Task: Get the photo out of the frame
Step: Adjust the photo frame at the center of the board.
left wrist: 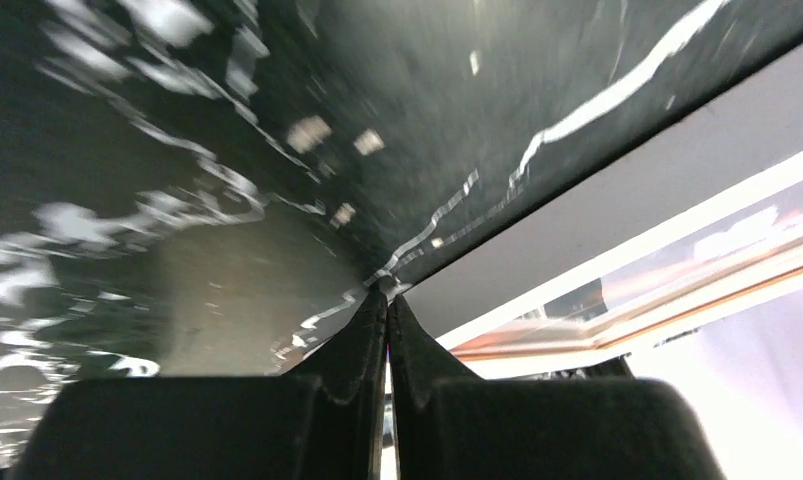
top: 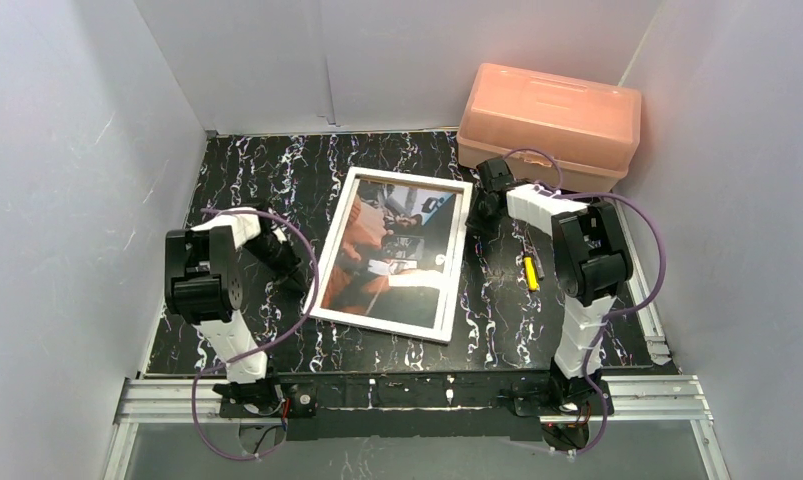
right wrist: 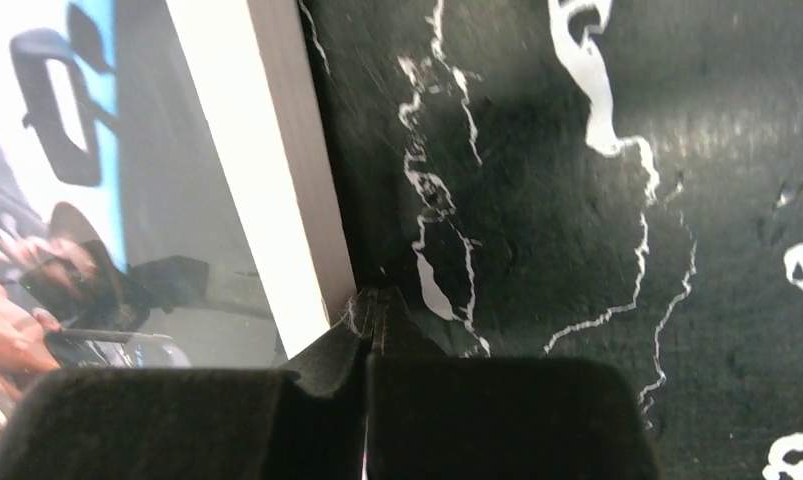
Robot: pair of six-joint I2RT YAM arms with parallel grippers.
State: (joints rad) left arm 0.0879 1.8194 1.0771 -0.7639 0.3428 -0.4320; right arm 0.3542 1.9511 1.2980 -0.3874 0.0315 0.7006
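- The left hand (top: 299, 283) is low over the black marbled worktop (top: 247, 165), just beside the frame's left edge. Its wrist view shows the two fingers pressed together with nothing between them.
- The frame (top: 458, 262) lies flat and face up in the middle of the worktop, slightly turned, between the two hands. The photo (top: 392, 250) sits inside it, showing through the front, so nothing has come out yet.
- The right hand (top: 475, 222) is at the frame's upper right edge. Its fingers are also closed tight and empty, with the tips on the worktop right against the white border.
- A small yellow object (top: 530, 272) lies on the worktop under the right arm, and a pink plastic box (top: 549, 120) stands at the far right corner. Neither seems to be part of the job.
- The task looks to be at its very start, with both hands already at the frame's edges.
- The photo probably comes out from behind. If so, the next move calls for raising one edge and turning the frame over to reach the back. One hand would have to open to grip the rim while the other steadies the frame.
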